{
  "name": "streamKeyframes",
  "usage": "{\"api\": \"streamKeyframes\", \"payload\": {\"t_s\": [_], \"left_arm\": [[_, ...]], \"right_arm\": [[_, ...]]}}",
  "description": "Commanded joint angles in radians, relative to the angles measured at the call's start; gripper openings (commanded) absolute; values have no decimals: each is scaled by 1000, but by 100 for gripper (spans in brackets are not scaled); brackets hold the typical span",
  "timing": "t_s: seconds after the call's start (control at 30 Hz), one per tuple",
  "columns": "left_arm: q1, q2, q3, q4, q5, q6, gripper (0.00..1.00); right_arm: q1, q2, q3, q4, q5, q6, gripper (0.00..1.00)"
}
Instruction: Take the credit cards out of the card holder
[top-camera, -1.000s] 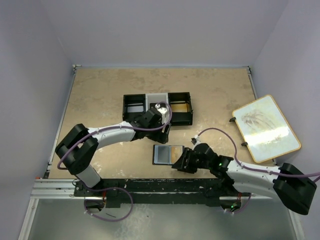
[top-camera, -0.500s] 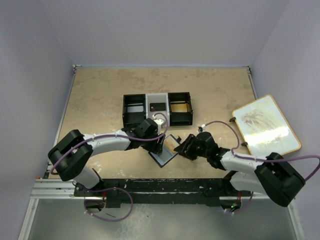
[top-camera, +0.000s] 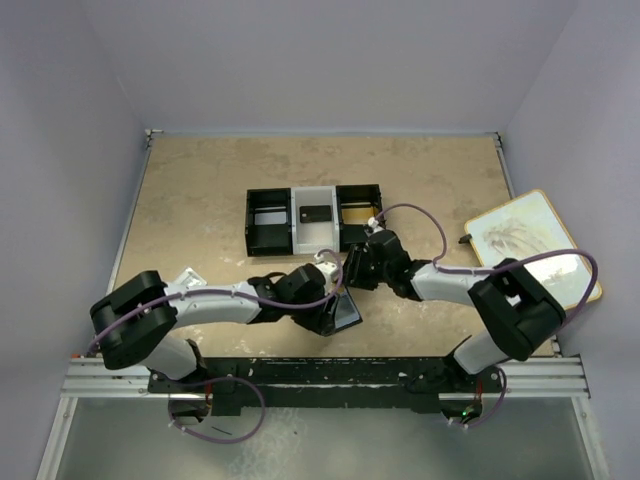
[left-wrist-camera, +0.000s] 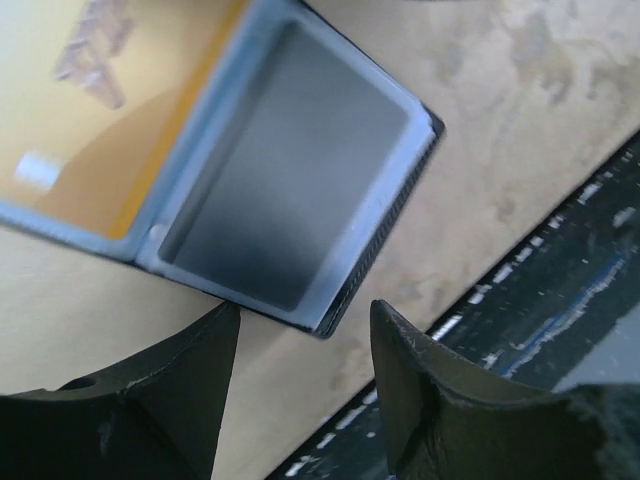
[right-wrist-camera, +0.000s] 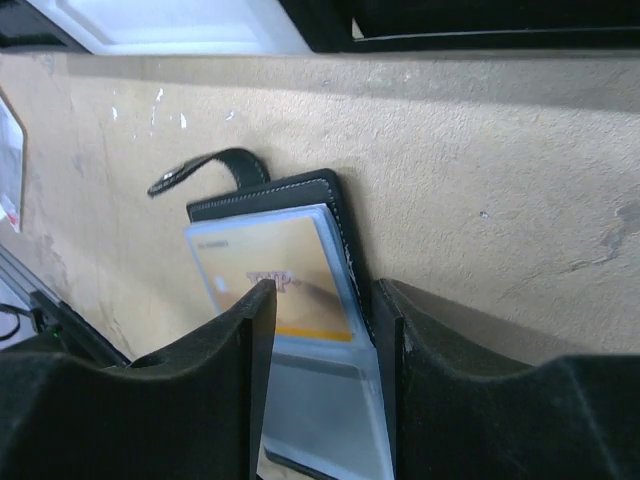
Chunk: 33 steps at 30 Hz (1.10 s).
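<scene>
Right wrist: card holder (right-wrist-camera: 268, 206) lies between fingers of right tool (right-wrist-camera: 322, 290).

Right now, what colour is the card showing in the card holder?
Gold-tan card, clearest in the right wrist view.

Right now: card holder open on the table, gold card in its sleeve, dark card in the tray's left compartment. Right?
No: the dark card lies in the tray's middle, white compartment, not the left, per the top external view. The card holder is open, gold card in its sleeve: correct.

2 white arms (top-camera: 215, 295) with black joints, looping purple cables (top-camera: 420, 212), matte black fingers (left-wrist-camera: 160, 400).
</scene>
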Motion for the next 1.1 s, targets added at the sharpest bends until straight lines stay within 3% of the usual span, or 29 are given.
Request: {"api": "streamKeyframes", "payload": {"t_s": [0.0,0.23,0.43,0.63,0.8,1.07], "left_arm": [[-83,13,25,149,-27,-87,53],[-97,-135,22,-5,-197,-84,55],[-61,-246,48,-156,-403,-54,55],[90,-204,69,-79,-321,-29,52],[97,-66,201,-80,-263,51,49],[95,34,262,-106,-207,109,42]], "right_arm": [[13,-24,48,-121,-48,-105,46],[13,-133,63,-228,45,-91,49],[18,-224,-23,-95,22,58,45],[58,-248,-178,185,-5,266,41],[123,-171,-214,366,16,359,38],[132,-114,-250,322,118,444,34]]}}
